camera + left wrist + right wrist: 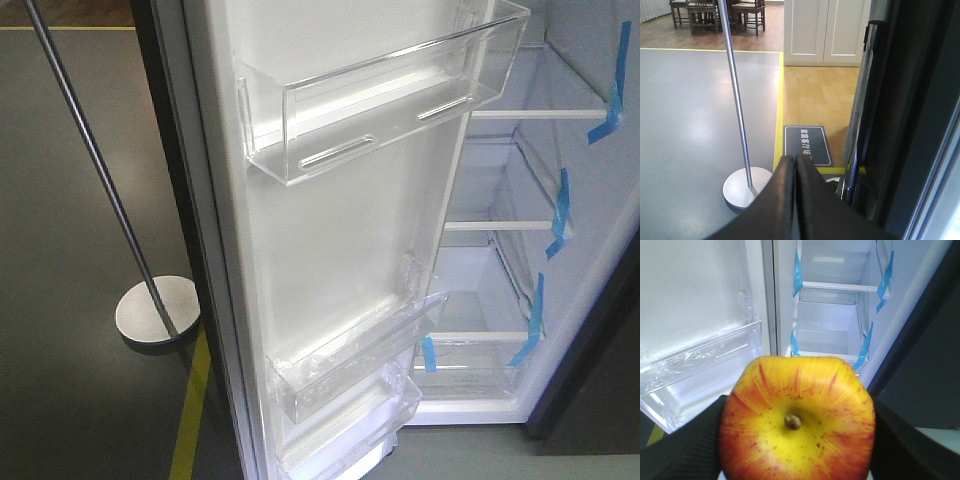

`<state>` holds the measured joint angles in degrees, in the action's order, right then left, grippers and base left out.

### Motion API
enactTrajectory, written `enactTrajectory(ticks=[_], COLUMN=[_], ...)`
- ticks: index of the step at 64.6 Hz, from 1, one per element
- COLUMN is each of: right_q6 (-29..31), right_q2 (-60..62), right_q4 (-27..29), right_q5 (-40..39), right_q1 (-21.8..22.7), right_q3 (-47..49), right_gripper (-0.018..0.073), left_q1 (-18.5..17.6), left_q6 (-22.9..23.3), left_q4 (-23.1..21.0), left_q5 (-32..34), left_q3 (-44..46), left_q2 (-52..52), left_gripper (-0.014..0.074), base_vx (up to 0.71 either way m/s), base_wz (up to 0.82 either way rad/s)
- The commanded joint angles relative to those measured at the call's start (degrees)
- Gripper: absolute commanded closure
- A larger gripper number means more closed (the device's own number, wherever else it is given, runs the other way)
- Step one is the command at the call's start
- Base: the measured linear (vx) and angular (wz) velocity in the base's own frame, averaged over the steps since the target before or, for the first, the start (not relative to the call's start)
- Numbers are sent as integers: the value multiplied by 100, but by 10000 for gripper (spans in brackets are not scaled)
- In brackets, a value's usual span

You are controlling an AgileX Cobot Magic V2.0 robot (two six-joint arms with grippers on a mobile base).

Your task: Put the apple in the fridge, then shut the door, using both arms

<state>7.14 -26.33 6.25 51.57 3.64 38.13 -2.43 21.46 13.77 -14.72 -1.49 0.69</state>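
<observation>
Right pincer (797, 442) grasps apple (797, 410), lower centre, facing the open fridge (832, 315). Left pincer (794, 167) clenched, empty. Advise a level advance onto shelf (840, 286), clear of door (330, 250).

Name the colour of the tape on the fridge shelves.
Blue; the tape shows best in the front-facing view.

left of the fridge (600, 250), the open door (330, 230); on its inner face, a bin (390, 100) high up and two bins (350, 370) low down. inside the fridge, shelves (535, 114) one above another, tape strips (560, 215) at their ends. on the floor (60, 200) beyond the door's outer side, a pole stand (155, 310). before the opening, an apple (797, 420) between the fingers (685, 445) of the right gripper (799, 455).
</observation>
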Motion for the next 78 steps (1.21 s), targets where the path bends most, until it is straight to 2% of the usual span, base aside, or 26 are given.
enactTrajectory(ticks=[1,22,28,36,54,64,71,78], right_q6=[12,1,7,7,132,1048,1808,2002], right_q2=[-37,-37,-37,-37,-157,-1078,-2032,-3263], right_q4=[-1,51,51,350,845,1593,2231,2848], right_q5=[-404,-516,-797,-1178,-1490,-1089,-768,-220], right_q1=[14,14,14,14,14,14,14,14], right_q3=[161,161,180,180,367,1724,3251,4819], right_gripper=[372,372,372,372,370,367,364,359], left_q1=[-31,-31,-31,-31,-31,-31,-31,-31], left_q6=[34,34,34,34,34,34,34,34], left_q4=[17,17,17,17,17,17,17,17], left_q5=[369,369,369,369,369,369,369,369], left_q3=[-121,-121,-121,-121,-121,-121,-121,-121], left_q2=[81,81,81,81,81,81,81,81], left_gripper=[601,601,601,601,601,601,601,601], base_vx=[0,0,0,0,0,0,0,0], base_wz=[0,0,0,0,0,0,0,0])
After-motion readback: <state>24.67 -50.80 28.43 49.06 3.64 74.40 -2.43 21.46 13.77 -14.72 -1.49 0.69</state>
